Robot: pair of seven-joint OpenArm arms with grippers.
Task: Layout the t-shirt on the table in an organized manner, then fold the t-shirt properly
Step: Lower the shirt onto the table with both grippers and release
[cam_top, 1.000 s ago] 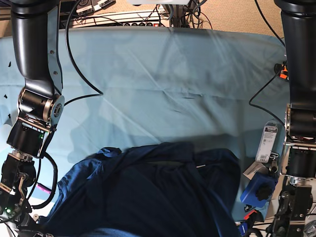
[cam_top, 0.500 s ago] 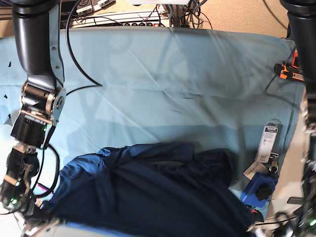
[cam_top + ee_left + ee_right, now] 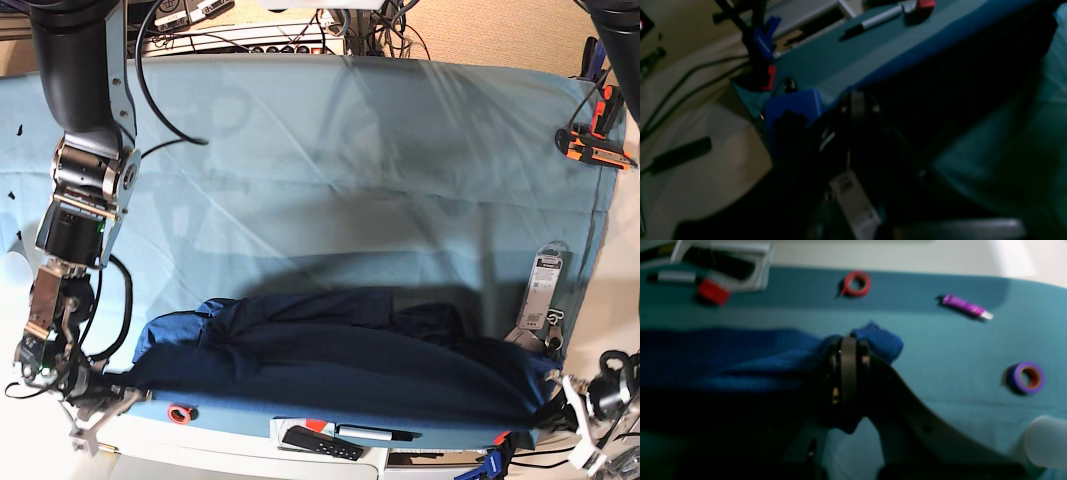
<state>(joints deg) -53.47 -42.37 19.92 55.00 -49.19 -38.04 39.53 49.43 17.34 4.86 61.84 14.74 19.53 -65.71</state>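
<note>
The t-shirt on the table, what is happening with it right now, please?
Both arms are stretching the t-shirt along the near edge of the table. The right gripper is shut on one end of the fabric, and the left gripper is shut at the other end. The shirt is still bunched, not laid flat.

floor: beige carpet [image 3: 480, 25] lay beyond the far edge
far side: tangled black cables [image 3: 300, 30], a power strip [image 3: 270, 47]
</note>
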